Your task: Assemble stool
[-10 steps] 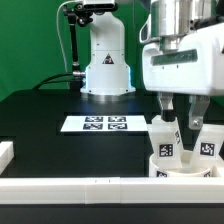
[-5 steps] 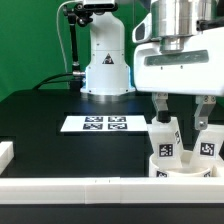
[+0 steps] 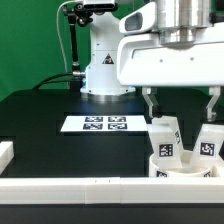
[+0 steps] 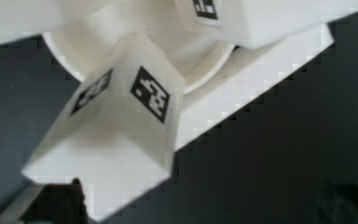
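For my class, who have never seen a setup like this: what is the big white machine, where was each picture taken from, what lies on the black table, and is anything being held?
The big white machine is a robot arm; its two-fingered end effector is the grasping part. One picture comes from a camera standing off the arm, the other from a camera on its wrist, looking down closely. On the black table lie a flat white marker board with printed tags, long white border rails, and the white plastic stool parts: a round disc seat with short blocky tagged legs standing on it. The end effector is open above the legs and holds nothing.
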Robot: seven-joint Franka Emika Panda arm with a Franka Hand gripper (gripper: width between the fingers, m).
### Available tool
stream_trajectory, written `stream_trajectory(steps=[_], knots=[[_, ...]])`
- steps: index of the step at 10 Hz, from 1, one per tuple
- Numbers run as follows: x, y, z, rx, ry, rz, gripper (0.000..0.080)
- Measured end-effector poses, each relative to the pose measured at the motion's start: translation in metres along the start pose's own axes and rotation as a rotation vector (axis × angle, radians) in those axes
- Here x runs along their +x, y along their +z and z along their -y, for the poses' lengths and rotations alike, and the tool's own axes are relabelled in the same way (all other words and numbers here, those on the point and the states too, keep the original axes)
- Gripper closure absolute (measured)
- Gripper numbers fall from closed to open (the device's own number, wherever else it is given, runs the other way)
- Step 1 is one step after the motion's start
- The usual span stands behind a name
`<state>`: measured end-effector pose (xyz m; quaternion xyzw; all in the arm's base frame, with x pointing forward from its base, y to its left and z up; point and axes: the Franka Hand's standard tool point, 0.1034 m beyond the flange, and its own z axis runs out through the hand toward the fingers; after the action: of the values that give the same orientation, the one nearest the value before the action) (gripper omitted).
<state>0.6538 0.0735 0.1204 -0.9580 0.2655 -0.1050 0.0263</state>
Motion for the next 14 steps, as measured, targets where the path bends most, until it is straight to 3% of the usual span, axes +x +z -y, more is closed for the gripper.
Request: stream_trajectory(steps=[4, 6, 9, 12, 14], knots=[[-0.003, 0.001, -0.004, -0.007, -0.125, 0.020, 0.0151], [-0.007, 0.000, 0.002, -0.003, -0.145, 0.021, 0.0151], [-0.013, -0.005, -0.014, -0.049, -0.207, 0.190, 0.0151], [-0.009, -0.005, -0.015, -0.051, -0.238, 0.189, 0.0151], [-0.008, -0.006, -0.013, -0.032, -0.464, 0.178, 0.0151]])
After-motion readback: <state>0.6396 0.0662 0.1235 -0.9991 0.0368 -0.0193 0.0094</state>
